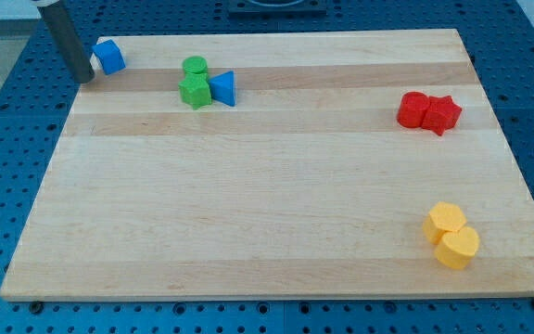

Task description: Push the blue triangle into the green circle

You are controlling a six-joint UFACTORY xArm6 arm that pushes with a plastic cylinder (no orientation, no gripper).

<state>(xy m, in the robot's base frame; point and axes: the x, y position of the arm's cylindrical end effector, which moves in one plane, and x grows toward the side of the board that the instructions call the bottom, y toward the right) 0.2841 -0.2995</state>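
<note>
The blue triangle (222,88) lies near the view's top left, touching the right side of a green block (194,92) of unclear shape. The green circle (194,67) sits just above that green block and up-left of the triangle, very close to it. My tip (85,78) is at the board's top left edge, far left of the triangle and just left of a blue cube (109,57).
The wooden board (267,204) lies on a blue perforated table. Two red blocks (428,111) sit together at the right. Two yellow blocks (451,236) sit at the lower right.
</note>
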